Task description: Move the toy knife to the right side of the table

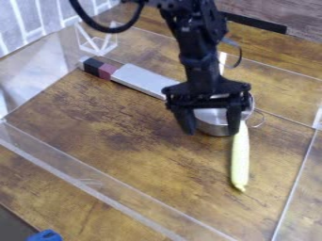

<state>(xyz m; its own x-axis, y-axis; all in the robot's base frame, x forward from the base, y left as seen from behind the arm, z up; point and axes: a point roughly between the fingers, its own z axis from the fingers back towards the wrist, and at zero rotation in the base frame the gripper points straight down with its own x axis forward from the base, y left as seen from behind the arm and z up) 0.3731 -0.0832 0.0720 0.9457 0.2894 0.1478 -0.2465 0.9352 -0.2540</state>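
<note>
The toy knife, a slim yellow-green stick, lies flat on the dark wood table at the right side, running from beside the pot toward the front. My gripper hangs open above and to the left of the knife's far end, in front of the steel pot. Nothing sits between its black fingers. The knife's far tip is partly hidden near the right finger.
A flat grey slab with a red-and-black end lies at the back left. Low clear acrylic walls edge the table at front, left and right. A black cable loops to the left of the arm.
</note>
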